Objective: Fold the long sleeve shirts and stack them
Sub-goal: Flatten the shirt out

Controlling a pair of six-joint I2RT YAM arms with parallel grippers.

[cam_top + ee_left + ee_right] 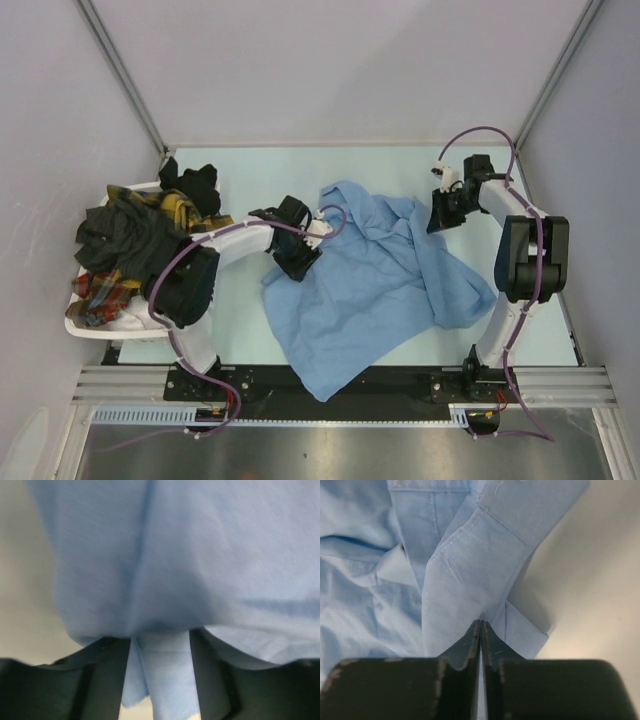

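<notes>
Right gripper [481,626] jaws pinched shut on a stitched edge of the blue shirt [370,285] crumpled at centre of table [250,170], left gripper [160,639] jaws apart around its left fold, clamp unclear, so confirm both grips, then pull apart evenly.

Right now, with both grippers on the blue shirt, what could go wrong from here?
1. The right gripper is shut on only a narrow stitched edge of the light blue shirt; it might slip free under a pull.
2. The left gripper has its jaws apart around a bunched fold, so it may catch several layers and leave the shirt crumpled.
3. The shirt's near corner lies over the black rail by the arm bases and could snag.
</notes>
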